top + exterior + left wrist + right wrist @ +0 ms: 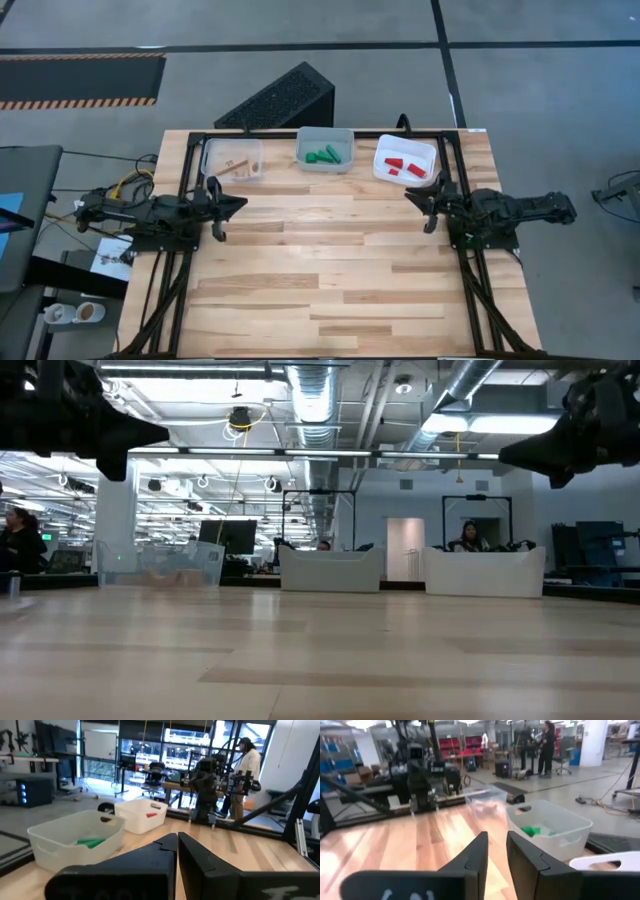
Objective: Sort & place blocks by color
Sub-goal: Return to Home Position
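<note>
Three trays stand in a row along the table's far edge. The clear tray (pixel 233 160) holds plain wood blocks (pixel 240 167), the middle tray (pixel 325 150) holds green blocks (pixel 324 154), and the white tray (pixel 405 160) holds red blocks (pixel 404 166). My left gripper (pixel 240 203) hovers near the table's left edge, fingers shut (pixel 177 838) and holding nothing. My right gripper (pixel 410 195) hovers near the right edge with a narrow gap between its fingers (pixel 497 836), also empty. Each points toward the table's middle.
Bare wooden tabletop (pixel 330 270) spreads between and in front of the arms. A black slanted box (pixel 280 98) sits behind the table. The black frame rail (pixel 330 133) runs behind the trays. People stand in the room beyond (pixel 247 765).
</note>
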